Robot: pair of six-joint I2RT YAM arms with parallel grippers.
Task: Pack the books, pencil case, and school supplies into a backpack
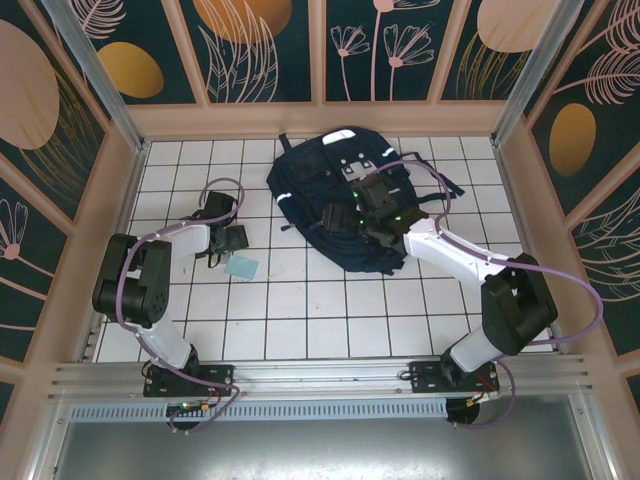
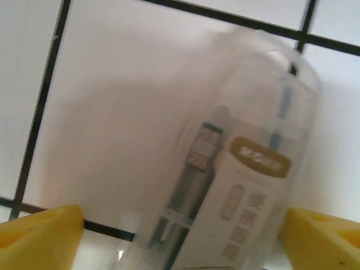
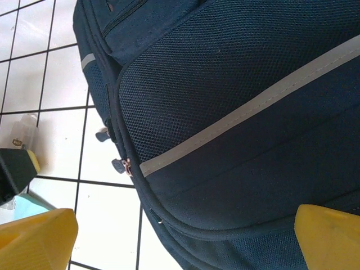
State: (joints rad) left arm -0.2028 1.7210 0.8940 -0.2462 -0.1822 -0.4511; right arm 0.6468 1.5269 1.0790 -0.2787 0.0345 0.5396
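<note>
The big blue backpack (image 1: 300, 190) lies at the far middle of the tiled table (image 1: 300, 310), and the right gripper (image 3: 185, 242) hangs over it, wide open and holding nothing. The left gripper (image 2: 180, 239) is open too, one finger on each side of the see-through strip (image 2: 236, 169) lying on the tiles, with the little blue-green square (image 1: 243, 266) near it
</note>
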